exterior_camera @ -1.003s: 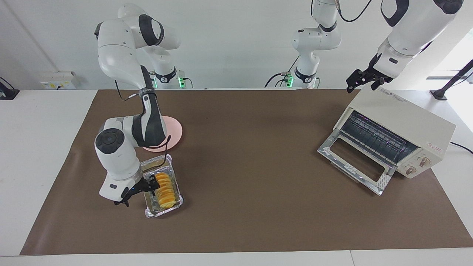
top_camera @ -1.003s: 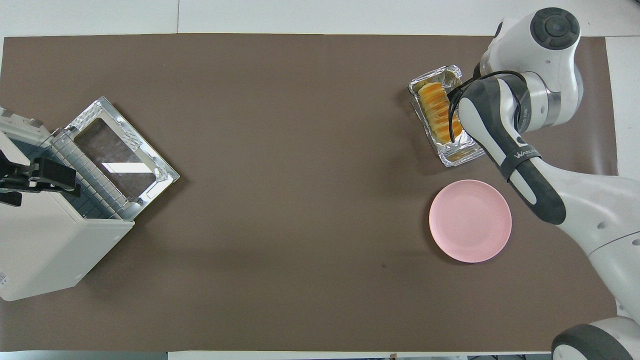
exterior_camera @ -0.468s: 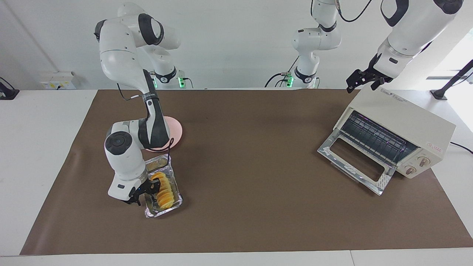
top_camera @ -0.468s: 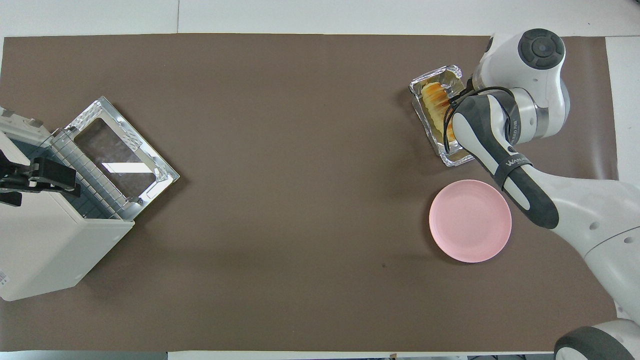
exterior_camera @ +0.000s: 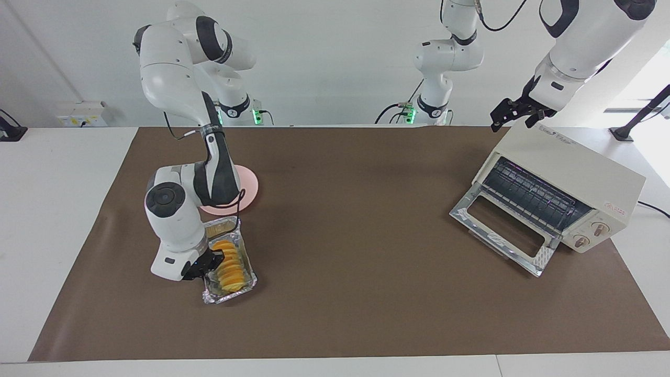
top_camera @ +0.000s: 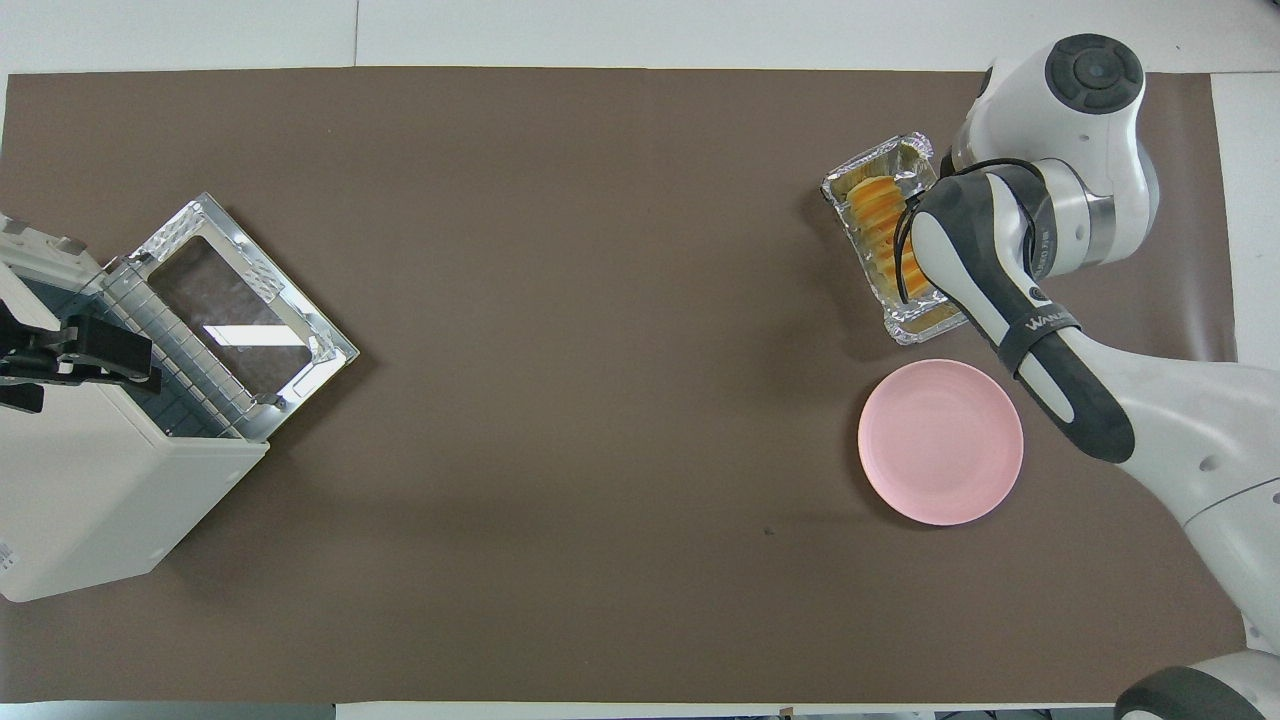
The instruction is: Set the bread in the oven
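Right hand (exterior_camera: 213, 260): down in foil tray (exterior_camera: 246, 272), fingers closed on foil. Bread lies in tray, at right arm's end of tabletop (exterior_camera: 345, 251). Pink plate (exterior_camera: 250, 183) at 12 o'clock of tray in facing view, nearer robots. Left hand (exterior_camera: 515, 112): fingers spread, holding nothing, waits over oven (exterior_camera: 576, 178) top. Oven at left arm's end, door (exterior_camera: 502, 230) dropped open.

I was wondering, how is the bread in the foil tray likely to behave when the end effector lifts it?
The bread looks soft and ridged into slices, so it may sag or part if pinched at one end. Being small, it is probably light. The thin, crinkled foil tray under it might shift or lift along.
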Controlling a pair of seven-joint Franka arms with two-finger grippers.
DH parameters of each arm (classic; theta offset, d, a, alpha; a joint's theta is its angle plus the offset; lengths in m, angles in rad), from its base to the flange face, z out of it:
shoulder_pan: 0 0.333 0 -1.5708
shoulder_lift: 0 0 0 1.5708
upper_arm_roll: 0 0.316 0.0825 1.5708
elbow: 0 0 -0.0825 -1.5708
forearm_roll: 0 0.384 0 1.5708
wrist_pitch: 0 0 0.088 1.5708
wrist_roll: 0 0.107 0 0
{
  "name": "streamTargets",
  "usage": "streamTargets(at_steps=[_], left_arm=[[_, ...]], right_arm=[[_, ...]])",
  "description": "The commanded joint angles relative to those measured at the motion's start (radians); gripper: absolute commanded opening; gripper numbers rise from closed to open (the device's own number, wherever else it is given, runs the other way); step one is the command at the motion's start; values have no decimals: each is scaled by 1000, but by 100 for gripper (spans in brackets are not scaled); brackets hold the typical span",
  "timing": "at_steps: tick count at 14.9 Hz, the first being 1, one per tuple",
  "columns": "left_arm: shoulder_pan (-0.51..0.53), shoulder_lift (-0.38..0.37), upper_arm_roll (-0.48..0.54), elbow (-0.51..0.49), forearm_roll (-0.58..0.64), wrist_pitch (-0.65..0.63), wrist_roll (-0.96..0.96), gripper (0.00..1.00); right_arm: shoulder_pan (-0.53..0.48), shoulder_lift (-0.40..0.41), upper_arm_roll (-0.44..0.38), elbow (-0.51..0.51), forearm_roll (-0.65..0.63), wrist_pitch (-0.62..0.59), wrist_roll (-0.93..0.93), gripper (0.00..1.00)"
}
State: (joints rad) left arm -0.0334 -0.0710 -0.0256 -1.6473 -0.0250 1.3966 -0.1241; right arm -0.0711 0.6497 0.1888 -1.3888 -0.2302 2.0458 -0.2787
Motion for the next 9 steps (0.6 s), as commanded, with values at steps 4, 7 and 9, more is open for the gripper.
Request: streamTargets(at_steps=[4,7,9], left_arm=[[13,-1,-10,7,16,-18,14,100],[13,-1,-10,6,16,-18,14,100],[13,-1,-10,7,16,-18,14,100]], right_arm=[[147,-87,17,157,103,-332,247,0],[304,-102,15,148,187,-316,610,0],[390,-110,17,111,189,-282,738,0]])
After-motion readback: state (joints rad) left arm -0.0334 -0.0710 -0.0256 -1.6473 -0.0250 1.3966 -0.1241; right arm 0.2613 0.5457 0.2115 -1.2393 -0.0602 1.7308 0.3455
